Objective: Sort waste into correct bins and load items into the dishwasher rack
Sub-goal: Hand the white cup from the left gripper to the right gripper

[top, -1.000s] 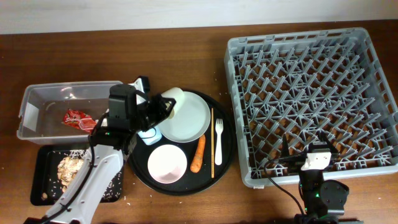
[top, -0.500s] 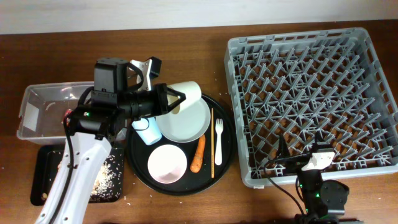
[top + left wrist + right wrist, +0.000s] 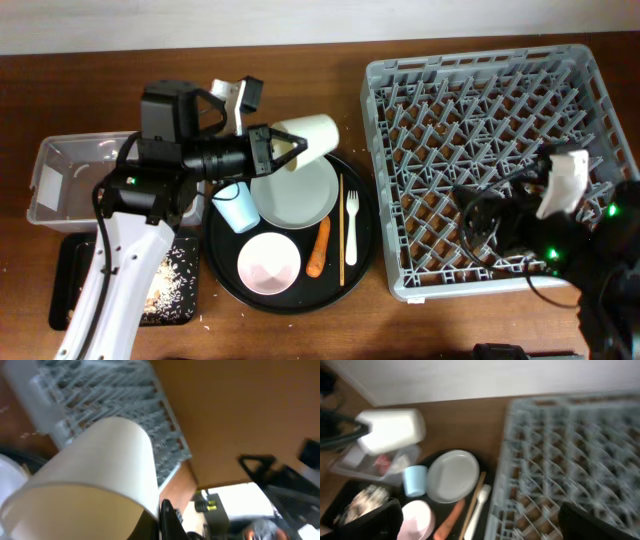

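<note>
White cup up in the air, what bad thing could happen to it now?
The left end effector pinches the white cup only at its rim, tipped sideways by the plate; it might slip and fall onto it. The right arm hangs over the dishwasher rack, so the two arms could bump when the cup goes there.
</note>
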You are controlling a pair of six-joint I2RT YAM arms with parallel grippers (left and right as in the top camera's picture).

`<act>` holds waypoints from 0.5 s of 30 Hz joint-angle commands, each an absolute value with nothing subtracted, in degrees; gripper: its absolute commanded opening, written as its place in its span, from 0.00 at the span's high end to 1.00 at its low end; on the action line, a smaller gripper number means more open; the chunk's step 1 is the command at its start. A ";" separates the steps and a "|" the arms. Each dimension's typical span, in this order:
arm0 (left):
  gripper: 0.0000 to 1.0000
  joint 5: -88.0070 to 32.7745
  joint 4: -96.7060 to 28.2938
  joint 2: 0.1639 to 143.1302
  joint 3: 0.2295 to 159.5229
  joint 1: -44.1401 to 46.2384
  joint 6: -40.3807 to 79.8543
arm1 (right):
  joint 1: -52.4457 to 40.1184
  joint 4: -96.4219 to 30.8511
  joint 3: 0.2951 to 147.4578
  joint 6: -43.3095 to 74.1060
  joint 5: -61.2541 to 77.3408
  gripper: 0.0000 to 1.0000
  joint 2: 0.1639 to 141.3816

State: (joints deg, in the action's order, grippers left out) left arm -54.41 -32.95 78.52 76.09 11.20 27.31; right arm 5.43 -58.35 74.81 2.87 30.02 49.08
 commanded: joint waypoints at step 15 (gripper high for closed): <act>1.00 -84.23 -13.50 83.37 77.52 16.16 26.20 | 5.26 -62.92 76.20 -32.80 81.93 0.06 71.24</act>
